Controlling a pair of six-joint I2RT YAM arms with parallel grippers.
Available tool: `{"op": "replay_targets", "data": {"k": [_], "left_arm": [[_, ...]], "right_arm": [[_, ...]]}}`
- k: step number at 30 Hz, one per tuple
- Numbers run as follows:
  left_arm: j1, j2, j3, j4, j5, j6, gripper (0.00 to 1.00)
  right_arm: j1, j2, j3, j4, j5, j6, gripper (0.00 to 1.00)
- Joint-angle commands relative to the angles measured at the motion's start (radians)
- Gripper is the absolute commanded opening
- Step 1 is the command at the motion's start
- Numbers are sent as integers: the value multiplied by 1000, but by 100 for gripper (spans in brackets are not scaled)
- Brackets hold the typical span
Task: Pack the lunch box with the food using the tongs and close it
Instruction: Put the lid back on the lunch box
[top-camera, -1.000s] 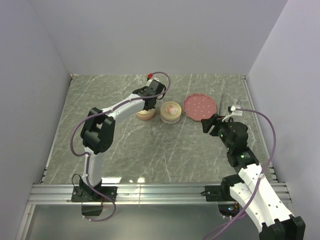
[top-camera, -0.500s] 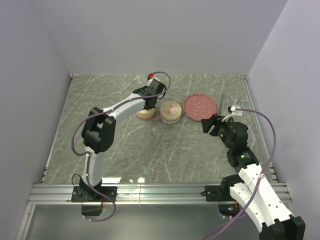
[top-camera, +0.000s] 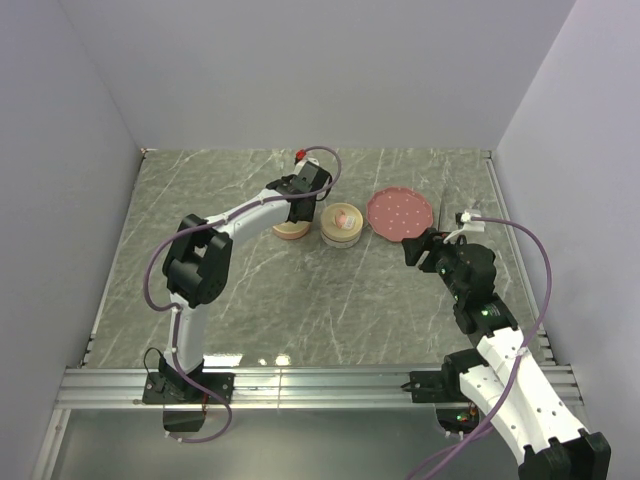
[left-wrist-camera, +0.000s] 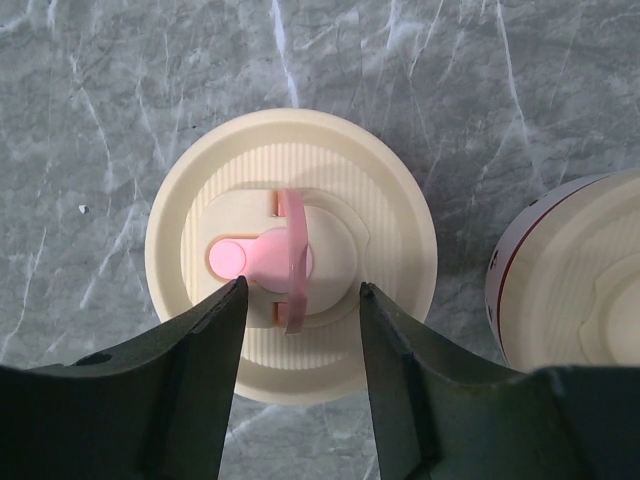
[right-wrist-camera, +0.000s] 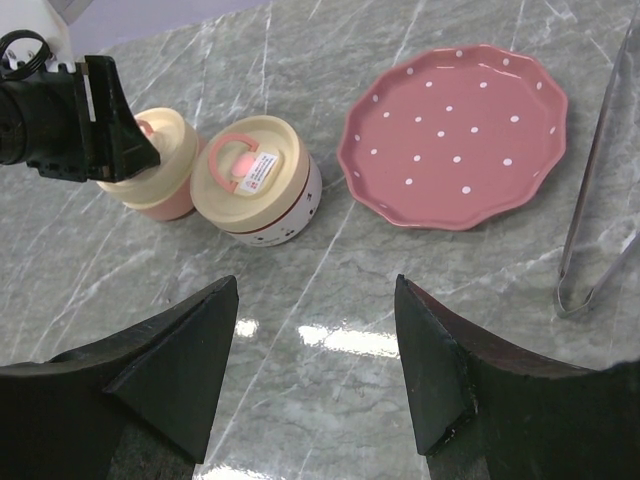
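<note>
left wrist: left gripper (left-wrist-camera: 300, 288), jaws apart astride pink handle (left-wrist-camera: 262, 257) of cream lid (left-wrist-camera: 380, 200), gripping nothing; lid left of pink plate (right-wrist-camera: 455, 135). right gripper (right-wrist-camera: 315, 282) gaping, empty. tongs (right-wrist-camera: 600, 190) just right of plate; food unseen. step, seemingly: opening; next, lift clear of handle.

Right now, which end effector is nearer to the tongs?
Right. The right end effector hangs open just short of the tongs, beside the pink plate. The left end effector is over a cream lid, beyond the plate from the tongs.
</note>
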Motion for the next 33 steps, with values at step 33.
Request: {"op": "replay_targets", "data": {"k": [33], "left_arm": [[-9, -124, -184, 151, 43, -60, 53]], "right_arm": [[16, -1, -5, 33, 6, -2, 71]]}}
